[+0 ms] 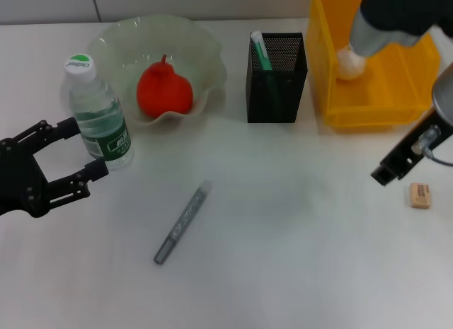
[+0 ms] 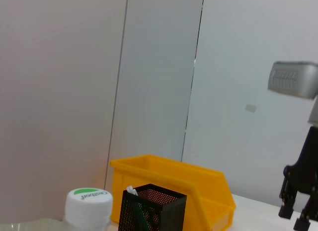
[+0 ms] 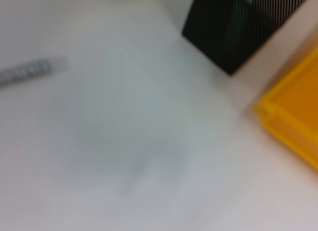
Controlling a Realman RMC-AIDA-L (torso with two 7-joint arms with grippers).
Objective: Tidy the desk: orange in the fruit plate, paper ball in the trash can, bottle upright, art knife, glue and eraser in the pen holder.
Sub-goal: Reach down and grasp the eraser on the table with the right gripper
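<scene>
Grey art knife [image 1: 183, 222] lay nearest on the white desk [image 1: 283, 258], slanted, dark lettering along its barrel too small to read. Right of it, tan eraser [image 1: 420, 195] sat flat near the desk edge; printing on it illegible.

Left gripper [image 1: 67, 158]: 2 black fingers spread wide, just left of the water bottle [image 1: 99, 113], no grip. Bottle stood upright, clear plastic, white cap with a green top, green label; cap writing showed in the left wrist view but could not be made out.

Right gripper [image 1: 382, 175] hung above the desk just left of the eraser; fingers cannot be told.

Farther back: orange [image 1: 163, 89] in the translucent wavy fruit plate [image 1: 205, 53]; black mesh pen holder [image 1: 277, 77] holding 1 green-and-white glue stick [image 1: 261, 50]; yellow bin [image 1: 382, 74] with white paper ball [image 1: 349, 64], partly hidden by the right arm.
</scene>
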